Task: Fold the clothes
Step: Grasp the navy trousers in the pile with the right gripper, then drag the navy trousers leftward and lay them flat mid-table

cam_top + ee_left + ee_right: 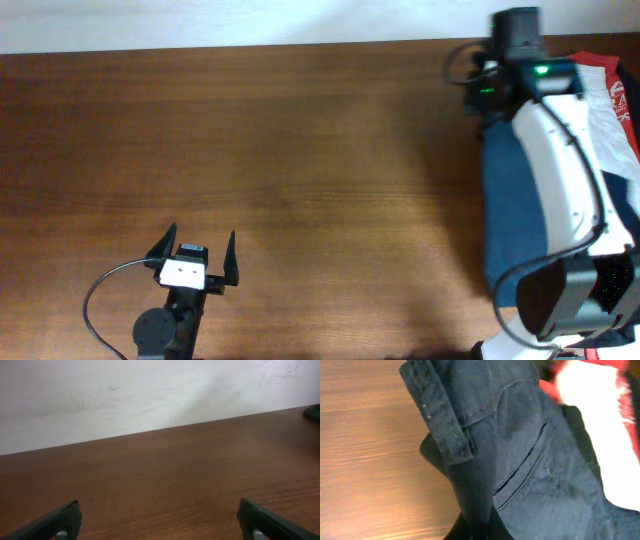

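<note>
Right gripper (pixel 492 98): over the far-right end of the table (pixel 300 150), at the top of the clothes pile. The wrist view shows it closed. The navy shorts (pixel 530 460) bunch toward the bottom edge of that view, where the jaws are. My guess is it's pinching them, not confirmed.

Left gripper (pixel 202 233): near the front-left edge, jaws spread wide, nothing between them. Its wrist cam shows only bare wood and wall. It's well apart from the pile.

Clothes: all heaped at the right edge, under and beside the right arm.
- Navy shorts are on the table side of the heap. Waistband and a pocket seam are visible, and the cloth is rumpled and draped, not flat.
- Red-and-white garment (pixel 615 100) lies just beyond them, touching or overlapping.
- Can't confirm a black garment.

Progress, as I read it: early.
- No neat folded stack is visible anywhere.
- The middle of the table has nothing laid out on it.
- The shorts need to be pulled out flat and folded, then the rest of the pile.
</note>
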{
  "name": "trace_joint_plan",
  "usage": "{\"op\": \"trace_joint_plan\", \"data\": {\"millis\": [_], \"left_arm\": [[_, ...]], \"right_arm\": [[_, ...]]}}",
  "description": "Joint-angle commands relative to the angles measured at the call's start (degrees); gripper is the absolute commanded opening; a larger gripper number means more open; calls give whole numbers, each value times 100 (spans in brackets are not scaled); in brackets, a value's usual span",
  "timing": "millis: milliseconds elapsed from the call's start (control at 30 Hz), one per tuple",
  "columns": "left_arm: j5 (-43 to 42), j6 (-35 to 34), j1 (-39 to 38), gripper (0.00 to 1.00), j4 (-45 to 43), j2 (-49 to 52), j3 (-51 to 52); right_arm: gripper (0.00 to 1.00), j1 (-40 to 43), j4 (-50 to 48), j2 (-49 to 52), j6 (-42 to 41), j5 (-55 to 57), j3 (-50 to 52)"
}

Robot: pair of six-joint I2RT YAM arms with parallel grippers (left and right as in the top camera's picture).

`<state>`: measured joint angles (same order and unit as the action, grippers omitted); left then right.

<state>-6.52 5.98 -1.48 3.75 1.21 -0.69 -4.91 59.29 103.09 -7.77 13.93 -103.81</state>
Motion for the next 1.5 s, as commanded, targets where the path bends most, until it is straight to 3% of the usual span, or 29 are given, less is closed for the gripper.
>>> {"op": "trace_joint_plan", "data": {"millis": [0,100,267,400,433,467,500,533,633,733,800,867,967,1067,1200,1267,1333,1467], "left_arm": [[35,-52,31,99,26,-44,17],[35,-52,31,99,26,-42,17],[35,-52,31,99,26,-42,17],[35,-52,31,99,26,-42,17],[35,-52,31,99,26,-44,17],[35,-52,31,99,26,-42,17],[35,-52,31,99,26,-44,17],[35,-52,31,99,26,-44,17],[35,-52,31,99,26,-44,17],[35,-52,31,99,26,-42,17],[35,-52,31,99,26,-42,17],[35,-52,31,99,26,-44,17],[35,-52,31,99,26,-44,17],[35,-52,31,99,26,-42,17],[35,-52,31,99,26,-42,17],[35,-52,31,99,26,-44,17],[35,-52,31,99,26,-42,17],[35,-52,31,99,24,-42,17]], "right_arm": [[4,-1198,-55,-146,-350,-138,-142],[4,-1539,-48,-146,-505,214,-140],[4,-1333,103,-146,-629,428,-120],[4,-1482,-98,42,-627,-1661,-118],[20,-1672,-52,168,-627,-2000,-109],[54,-1875,9,267,-625,-2297,-109],[72,-2074,9,304,-570,-2157,-109],[80,-2092,13,197,-496,-763,-155],[97,-1478,46,7,-431,566,-175],[99,-319,122,118,-273,339,-175],[96,490,90,315,372,-1126,-173],[88,1088,98,719,658,-2400,-173],[83,1263,96,1300,1222,-3748,-173],[80,859,142,1794,1399,-3919,-173],[87,26,-116,1764,1394,-3412,-192],[86,-804,-87,1764,1377,-3265,-192],[98,-1991,-774,1856,1379,-1412,-190],[98,-2680,-1585,2350,1377,-614,-186]]}}
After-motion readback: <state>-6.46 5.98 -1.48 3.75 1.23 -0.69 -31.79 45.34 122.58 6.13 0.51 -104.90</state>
